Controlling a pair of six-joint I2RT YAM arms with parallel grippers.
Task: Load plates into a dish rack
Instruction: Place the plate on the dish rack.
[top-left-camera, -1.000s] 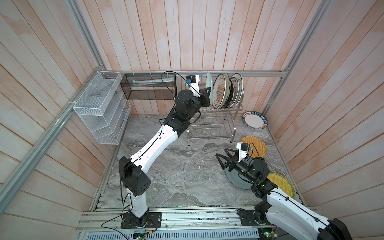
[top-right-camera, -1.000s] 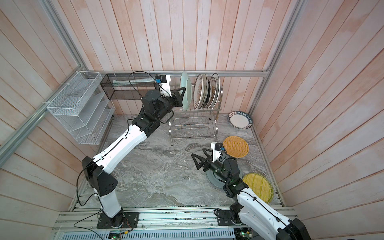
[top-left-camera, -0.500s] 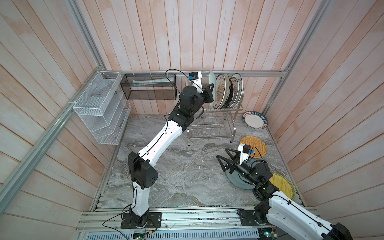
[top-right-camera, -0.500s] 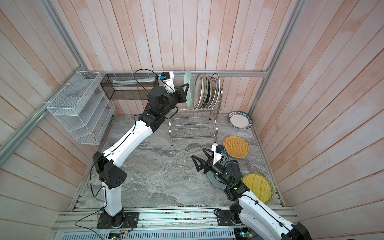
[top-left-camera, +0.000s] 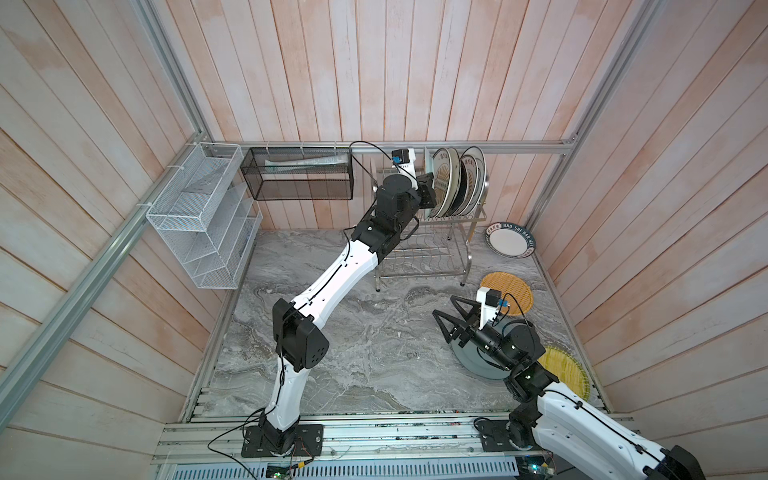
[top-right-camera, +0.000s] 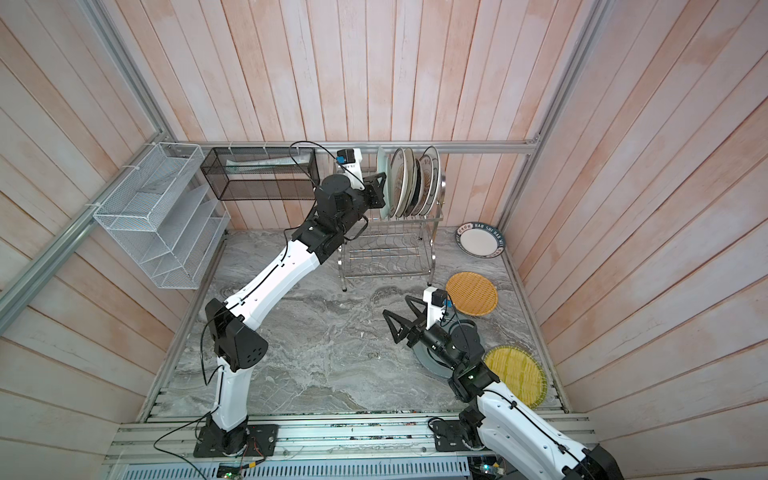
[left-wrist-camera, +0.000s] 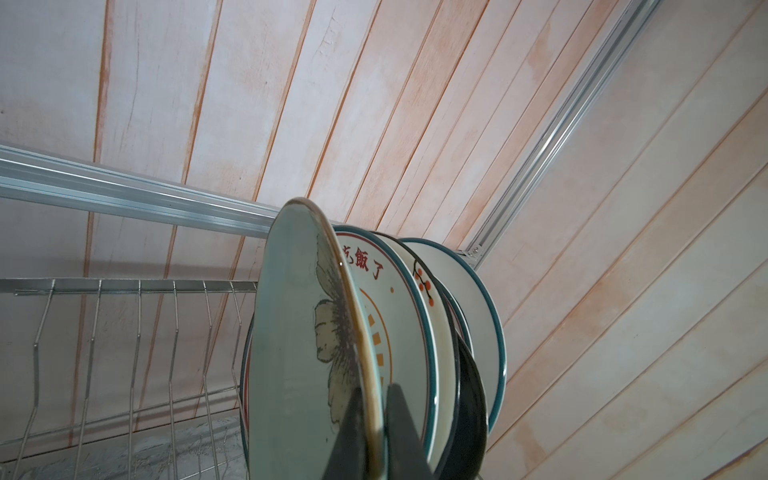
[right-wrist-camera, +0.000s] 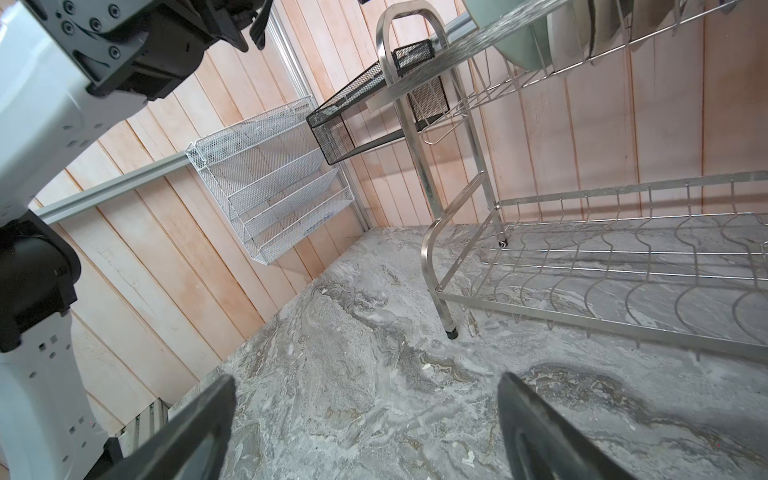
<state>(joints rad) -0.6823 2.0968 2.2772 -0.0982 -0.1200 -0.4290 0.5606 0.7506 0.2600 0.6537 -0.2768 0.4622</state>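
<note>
Your left hand (left-wrist-camera: 376, 388) is clamped on the thin glazed rim of the pale green flower plate (left-wrist-camera: 291, 332). The plate stands on edge at the upper tier of the shiny wire dish rack (right-wrist-camera: 419, 166), beside other round plates (left-wrist-camera: 399, 332). Your right hand (right-wrist-camera: 365, 378) gapes wide, holding nothing, over the veined grey marble surface (right-wrist-camera: 353, 324).

White-shelled arms (top-left-camera: 332, 274) with black joints and thin black cables; the right hand (top-left-camera: 444, 305) has black triangular fingers (right-wrist-camera: 540, 436).

A white mesh organiser (top-left-camera: 195, 232) hangs on the side wall (top-left-camera: 104, 124), a black mesh basket (top-left-camera: 299, 189) on the back wall (top-left-camera: 374, 62) near it — both above the grey marbled surface (top-left-camera: 365, 353). Both walls are pale wooden planks.
</note>
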